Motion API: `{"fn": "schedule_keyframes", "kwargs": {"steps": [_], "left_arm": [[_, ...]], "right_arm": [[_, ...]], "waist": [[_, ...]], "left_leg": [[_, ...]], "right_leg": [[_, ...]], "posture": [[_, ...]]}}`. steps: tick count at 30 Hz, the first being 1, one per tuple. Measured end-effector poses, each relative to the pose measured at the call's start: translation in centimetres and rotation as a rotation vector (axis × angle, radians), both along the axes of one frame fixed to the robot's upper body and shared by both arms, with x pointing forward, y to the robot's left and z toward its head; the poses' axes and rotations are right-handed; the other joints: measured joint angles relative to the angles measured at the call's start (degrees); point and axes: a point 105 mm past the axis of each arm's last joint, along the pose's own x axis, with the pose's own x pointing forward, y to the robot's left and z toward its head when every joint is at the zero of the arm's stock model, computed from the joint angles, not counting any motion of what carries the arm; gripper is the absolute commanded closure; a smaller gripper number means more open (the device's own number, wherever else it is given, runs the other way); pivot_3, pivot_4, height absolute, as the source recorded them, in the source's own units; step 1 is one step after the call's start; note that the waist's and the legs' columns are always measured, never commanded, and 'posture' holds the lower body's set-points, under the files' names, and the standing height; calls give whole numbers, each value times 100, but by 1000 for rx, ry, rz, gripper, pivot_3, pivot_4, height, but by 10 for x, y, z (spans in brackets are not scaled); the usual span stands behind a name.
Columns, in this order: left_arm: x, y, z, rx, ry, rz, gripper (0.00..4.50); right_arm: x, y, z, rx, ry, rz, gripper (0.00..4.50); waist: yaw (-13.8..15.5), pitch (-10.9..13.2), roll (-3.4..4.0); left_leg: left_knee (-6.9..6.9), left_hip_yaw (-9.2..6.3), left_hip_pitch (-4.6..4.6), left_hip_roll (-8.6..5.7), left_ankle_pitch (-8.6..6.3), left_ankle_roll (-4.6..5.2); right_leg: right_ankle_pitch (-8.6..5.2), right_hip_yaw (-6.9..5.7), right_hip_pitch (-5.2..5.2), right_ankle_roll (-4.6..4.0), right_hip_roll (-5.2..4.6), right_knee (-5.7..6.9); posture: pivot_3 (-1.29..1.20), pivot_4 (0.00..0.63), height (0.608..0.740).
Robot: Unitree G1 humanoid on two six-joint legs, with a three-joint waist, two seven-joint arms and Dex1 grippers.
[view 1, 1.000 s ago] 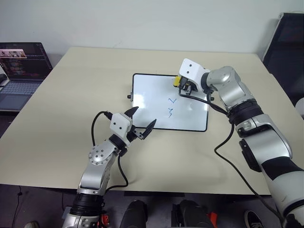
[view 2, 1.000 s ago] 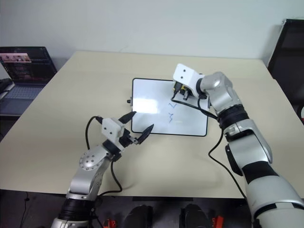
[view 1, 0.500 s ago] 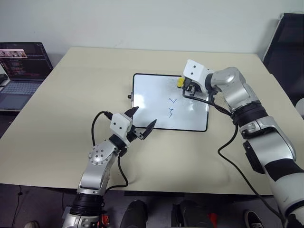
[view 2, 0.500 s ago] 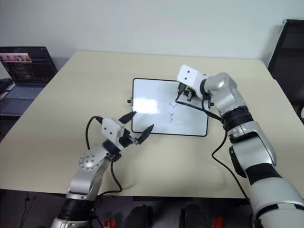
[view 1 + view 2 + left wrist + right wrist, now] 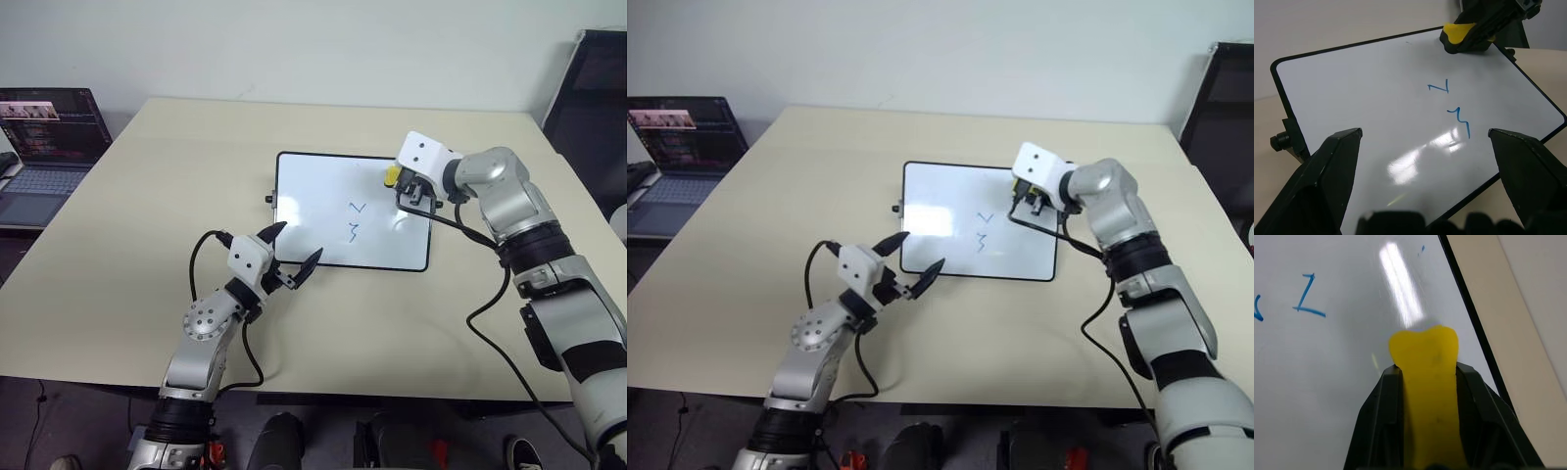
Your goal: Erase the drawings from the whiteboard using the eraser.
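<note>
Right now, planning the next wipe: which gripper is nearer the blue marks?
Right gripper, beside the marks over the board's far right; left gripper off its near edge.

Table bare around whiteboard on all sides. Right gripper with eraser occupies the board's far right corner; left gripper (jaws spread) hangs over its near edge.

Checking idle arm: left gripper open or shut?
Open. The left gripper hangs in front of the whiteboard with its two black fingers spread wide, nothing between them.
</note>
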Motion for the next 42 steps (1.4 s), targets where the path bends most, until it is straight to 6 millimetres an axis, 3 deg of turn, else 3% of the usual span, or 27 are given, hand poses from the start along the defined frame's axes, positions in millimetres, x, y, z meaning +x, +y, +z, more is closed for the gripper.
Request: {"fn": "schedule_keyframes", "kwargs": {"steps": [6, 15, 20, 30, 42], "left_arm": [[1, -1, 0, 3, 3, -9, 0], [-1, 0, 4, 19, -2, -23, 0], [-5, 3, 2, 32, 6, -26, 0], [-6, 6, 3, 37, -1, -21, 0], [-5, 10, -1, 40, 5, -22, 0]], "right_arm": [[-15, -11, -5, 148, 30, -102, 3407], [-55, 3, -3, 443, 14, -173, 3407], [-70, -2, -2, 586, -15, -269, 3407], [-95, -24, -41, 721, -16, -472, 3407], [-98, -27, -39, 755, -48, -513, 3407]], "waist": [[-3, 0, 0], [-33, 3, 5], [-27, 3, 4], [-35, 3, 4], [-41, 3, 5]], "left_leg": [[-6, 1, -6, 1, 0, 0], [-14, 5, -57, 5, -1, -2], [-12, 1, -62, 3, -1, -2], [-13, 4, -62, 2, -1, -2], [-12, 5, -60, 2, -1, -2]], "right_leg": [[0, 2, -7, 0, 0, -2], [-1, 5, -66, 0, 4, -5], [-1, 3, -67, 0, 3, -5], [-2, 6, -68, 1, 9, -5], [-2, 7, -68, 1, 15, -3]], "posture": [[0, 150, 740], [0, 150, 740], [0, 150, 740], [0, 150, 740], [0, 150, 740]]}}
